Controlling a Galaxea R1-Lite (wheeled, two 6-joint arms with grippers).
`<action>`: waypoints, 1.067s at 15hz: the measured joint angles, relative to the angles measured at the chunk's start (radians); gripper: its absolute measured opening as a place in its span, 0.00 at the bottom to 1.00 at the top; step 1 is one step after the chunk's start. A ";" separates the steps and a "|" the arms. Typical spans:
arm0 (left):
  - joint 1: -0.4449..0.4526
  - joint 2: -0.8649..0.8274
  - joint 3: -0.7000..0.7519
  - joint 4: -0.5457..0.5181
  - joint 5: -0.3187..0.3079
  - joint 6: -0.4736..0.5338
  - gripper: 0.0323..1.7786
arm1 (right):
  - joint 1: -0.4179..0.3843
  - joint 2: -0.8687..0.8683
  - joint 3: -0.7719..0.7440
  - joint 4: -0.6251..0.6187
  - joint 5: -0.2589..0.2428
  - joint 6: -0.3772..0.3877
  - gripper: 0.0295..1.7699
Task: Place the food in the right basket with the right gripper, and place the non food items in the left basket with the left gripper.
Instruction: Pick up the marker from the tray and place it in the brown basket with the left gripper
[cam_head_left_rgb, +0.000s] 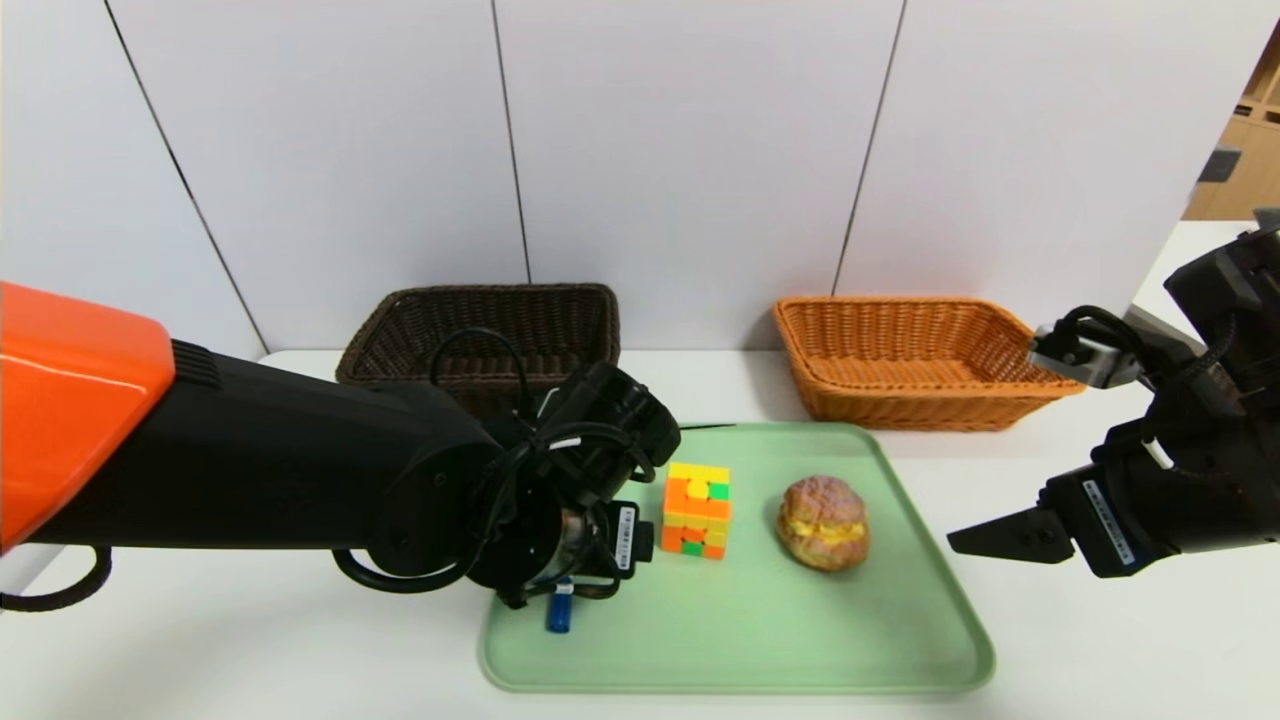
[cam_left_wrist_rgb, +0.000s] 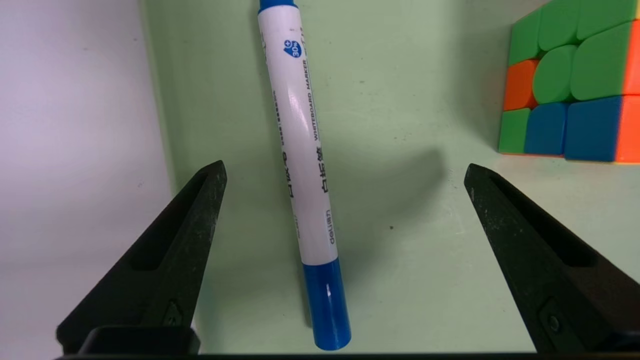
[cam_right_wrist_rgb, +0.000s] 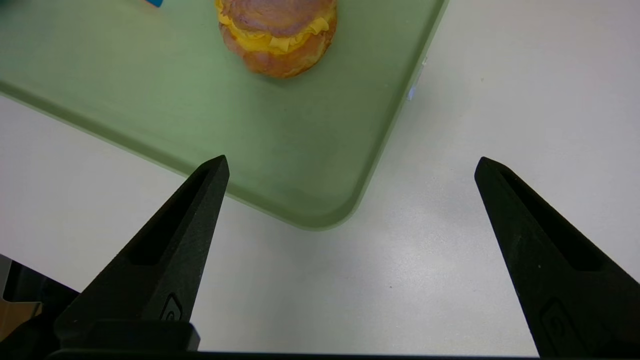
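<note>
A white marker with blue ends (cam_left_wrist_rgb: 300, 165) lies on the left side of the green tray (cam_head_left_rgb: 760, 630). My left gripper (cam_left_wrist_rgb: 345, 170) hangs just above it, open, fingers either side of the barrel and not touching it. In the head view only the marker's blue end (cam_head_left_rgb: 560, 607) shows below the left wrist. A colourful puzzle cube (cam_head_left_rgb: 697, 510) stands mid-tray, and a cream-filled bun (cam_head_left_rgb: 823, 522) sits to its right. My right gripper (cam_head_left_rgb: 965, 542) hovers open and empty over the table beside the tray's right edge, pointing toward the bun (cam_right_wrist_rgb: 276, 35).
A dark brown wicker basket (cam_head_left_rgb: 480, 335) stands at the back left and an orange wicker basket (cam_head_left_rgb: 910, 360) at the back right, both against the white wall. The tray's near right corner (cam_right_wrist_rgb: 320, 215) lies between the right fingers.
</note>
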 joint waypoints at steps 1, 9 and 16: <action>0.001 0.002 0.000 -0.001 -0.002 0.000 0.95 | 0.000 -0.001 0.000 0.000 0.001 0.000 0.96; 0.009 0.025 0.000 -0.003 -0.004 -0.002 0.95 | 0.000 -0.005 0.000 0.001 0.003 -0.001 0.96; 0.011 0.027 -0.002 -0.003 -0.008 0.002 0.94 | 0.002 -0.006 -0.002 0.000 0.004 -0.001 0.96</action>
